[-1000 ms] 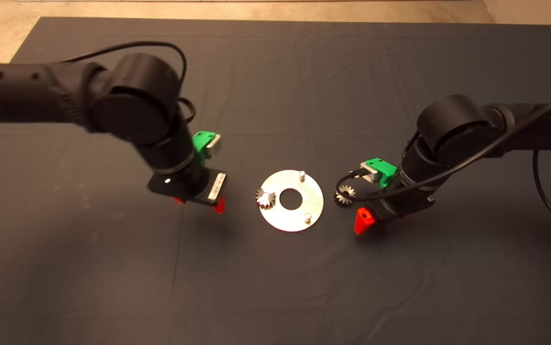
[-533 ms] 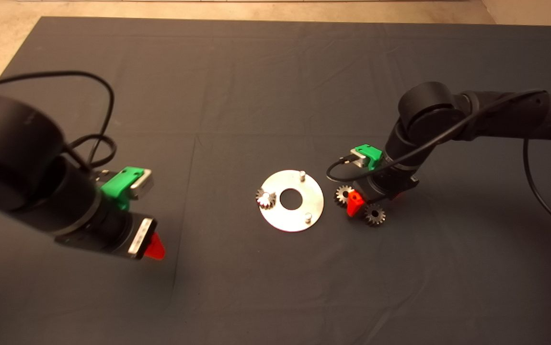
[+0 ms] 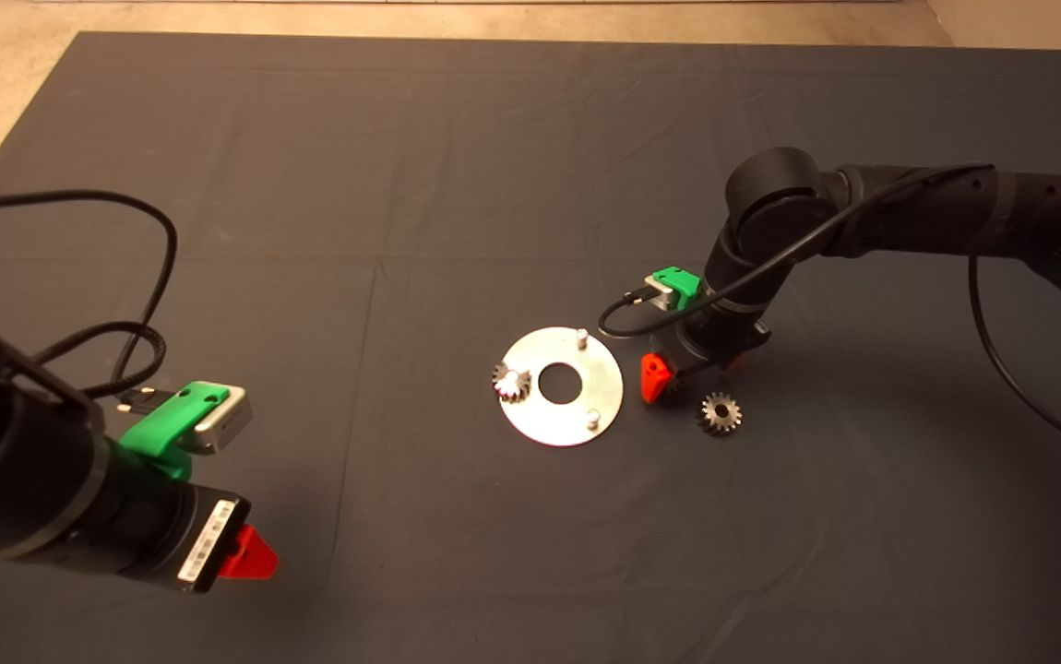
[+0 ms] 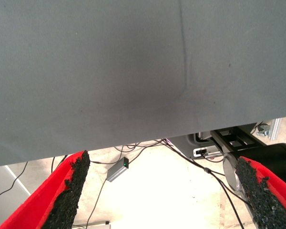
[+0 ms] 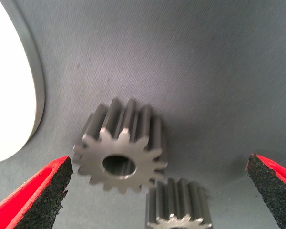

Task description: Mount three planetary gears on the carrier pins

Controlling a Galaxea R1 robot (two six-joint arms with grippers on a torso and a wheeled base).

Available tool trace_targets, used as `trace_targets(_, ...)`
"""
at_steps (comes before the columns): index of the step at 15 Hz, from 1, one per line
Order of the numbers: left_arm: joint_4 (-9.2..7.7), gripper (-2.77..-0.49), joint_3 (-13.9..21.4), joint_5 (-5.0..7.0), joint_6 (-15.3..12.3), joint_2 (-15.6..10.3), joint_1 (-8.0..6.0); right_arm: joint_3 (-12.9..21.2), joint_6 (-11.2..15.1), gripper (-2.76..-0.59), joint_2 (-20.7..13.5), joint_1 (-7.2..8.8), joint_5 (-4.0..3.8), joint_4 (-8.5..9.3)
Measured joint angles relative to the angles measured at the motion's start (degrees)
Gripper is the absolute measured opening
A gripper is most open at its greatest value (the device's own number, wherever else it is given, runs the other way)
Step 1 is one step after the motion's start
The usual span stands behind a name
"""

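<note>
A: So, the right claw [image 5: 157,191]: where is it?

B: Low over the mat [image 3: 457,184], just right of the disc [image 3: 563,385]. Its fingers [image 5: 43,195] are spread wide, gripping nothing. One dark gear [image 5: 120,148] lies flat on the mat between them, touching neither pad. A second gear [image 5: 178,207] lies close beside the first; I cannot tell whether their teeth touch.

A: And from the head view?

B: One red finger [image 3: 653,379] shows beside the disc's right edge. The gear between the fingers is hidden under the claw there; the other gear [image 3: 720,413] lies on the mat just to the right and nearer.

A: The disc itself?

B: Flat on the mat, with a shiny gear [image 3: 510,382] on its left pin. The far pin [image 3: 580,337] and the near pin [image 3: 592,420] are bare.

A: The left claw [image 4: 157,191]?

B: Spread too, empty, at the lower left, well apart from the disc. Its wrist view shows the mat's edge, with floor and cables [image 4: 133,155] beyond.
</note>
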Motion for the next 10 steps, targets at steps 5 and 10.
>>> trace_targets(5,-0.33,-1.09,0.47,0.00,-0.02,-1.09,-0.03,-1.87,-0.20,-0.63,2.15,0.00,0.00,-0.44)
trace_targets(10,-0.44,-1.09,0.69,0.00,-0.02,-1.80,-0.03,-3.10,-0.22,-0.75,3.50,0.01,-0.05,-0.52)
